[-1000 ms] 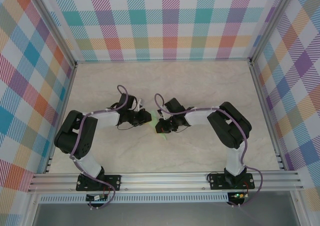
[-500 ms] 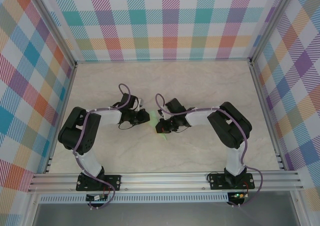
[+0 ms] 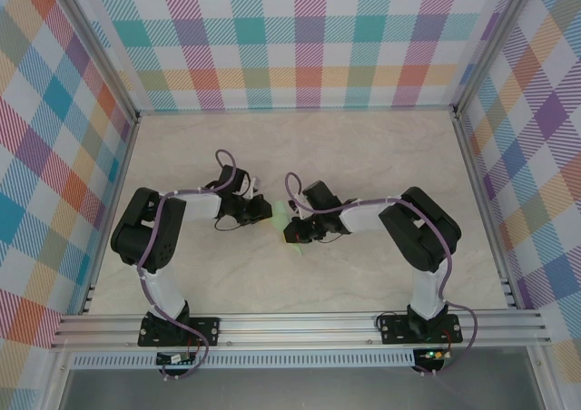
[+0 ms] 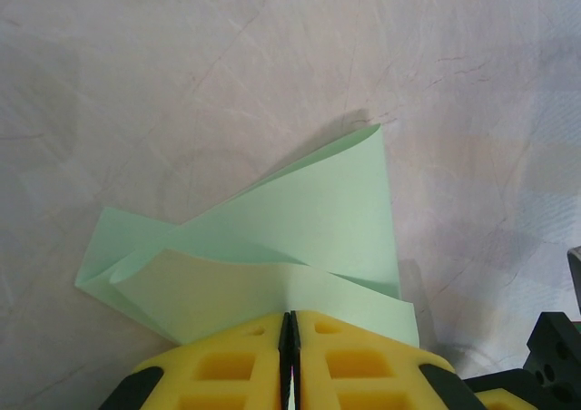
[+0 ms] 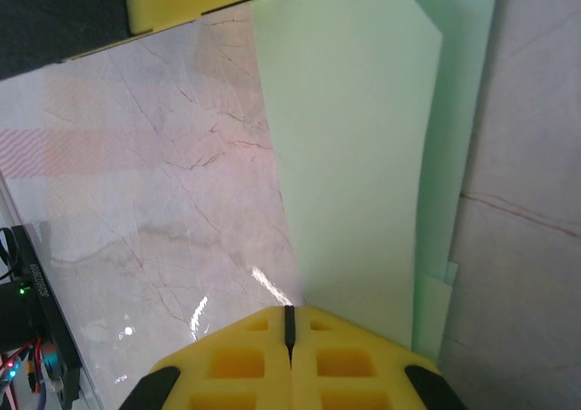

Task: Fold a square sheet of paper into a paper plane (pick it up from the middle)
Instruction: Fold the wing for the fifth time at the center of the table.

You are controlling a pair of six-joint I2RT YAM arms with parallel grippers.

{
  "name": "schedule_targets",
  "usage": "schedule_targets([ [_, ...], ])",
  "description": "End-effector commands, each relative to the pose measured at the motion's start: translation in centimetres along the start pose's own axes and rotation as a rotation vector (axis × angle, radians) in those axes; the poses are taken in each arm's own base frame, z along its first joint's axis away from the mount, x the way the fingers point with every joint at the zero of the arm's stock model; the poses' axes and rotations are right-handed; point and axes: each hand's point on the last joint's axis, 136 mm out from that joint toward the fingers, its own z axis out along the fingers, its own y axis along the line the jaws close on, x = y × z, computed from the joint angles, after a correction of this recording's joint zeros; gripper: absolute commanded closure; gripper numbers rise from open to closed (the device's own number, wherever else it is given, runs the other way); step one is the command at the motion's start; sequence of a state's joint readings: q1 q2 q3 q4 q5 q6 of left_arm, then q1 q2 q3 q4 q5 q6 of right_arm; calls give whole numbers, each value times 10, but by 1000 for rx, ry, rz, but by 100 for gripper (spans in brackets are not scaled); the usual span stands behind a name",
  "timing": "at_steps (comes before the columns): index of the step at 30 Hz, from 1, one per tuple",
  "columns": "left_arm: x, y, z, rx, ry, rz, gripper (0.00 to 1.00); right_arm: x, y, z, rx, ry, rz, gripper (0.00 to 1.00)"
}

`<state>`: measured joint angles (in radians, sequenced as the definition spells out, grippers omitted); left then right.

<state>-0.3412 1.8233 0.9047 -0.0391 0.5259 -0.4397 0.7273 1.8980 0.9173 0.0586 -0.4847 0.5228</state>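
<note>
Table: beige marble-patterned tabletop point(image 3: 381, 156), boxed in by pastel checked walls point(image 3: 300, 47)
Left arm: black-and-white jointed left arm point(image 3: 150, 242), bent in from the left side, wrist pointing right
Right arm: matching black-and-white right arm point(image 3: 419, 233), bent in from the right, wrist pointing left
Left gripper: yellow-padded left gripper point(image 4: 289, 317), slightly open at the paper's edge
Right gripper: yellow-padded right gripper point(image 5: 290, 312), clamped on the same paper from the other side, just beside its partner
Paper: pale mint-green creased paper sheet point(image 4: 309, 229), folded in layers, held by the right gripper at the table's centre; one flap curls upward; whether it touches the surface, can't tell
</note>
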Motion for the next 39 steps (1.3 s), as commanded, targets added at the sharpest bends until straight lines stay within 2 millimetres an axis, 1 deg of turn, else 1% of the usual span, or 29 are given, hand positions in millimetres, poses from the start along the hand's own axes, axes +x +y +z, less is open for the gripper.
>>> schedule_targets([
  [1,-30,43,-5,-159,-96,-27,88,97,-70,-4,241,268,216,97],
  [5,-39,55,-10,-192,-108,-60,88,102,-74,-6,252,270,228,97],
  [9,-49,63,-14,-209,-122,-83,88,101,-74,-7,252,264,226,98],
  [13,-64,62,-23,-219,-153,-84,88,99,-72,-7,249,259,224,98],
  [15,-69,56,-30,-210,-167,-80,88,97,-70,-7,244,255,221,98],
  [18,-72,33,-42,-133,-183,-68,87,95,-69,-7,237,252,222,97],
  [20,-67,14,-51,-66,-189,-60,87,94,-67,-6,232,249,222,97],
  [23,-52,-6,-57,3,-184,-49,87,93,-66,-6,226,247,223,97],
  [27,-27,-28,-54,91,-148,-36,87,92,-65,-6,222,245,224,98],
  [31,-2,-52,-40,152,-80,-6,88,92,-64,-5,217,244,227,98],
  [34,13,-59,-24,143,-36,17,89,90,-64,-5,214,242,226,98],
  [39,28,-52,-2,125,18,0,89,87,-62,-4,211,235,226,98],
])
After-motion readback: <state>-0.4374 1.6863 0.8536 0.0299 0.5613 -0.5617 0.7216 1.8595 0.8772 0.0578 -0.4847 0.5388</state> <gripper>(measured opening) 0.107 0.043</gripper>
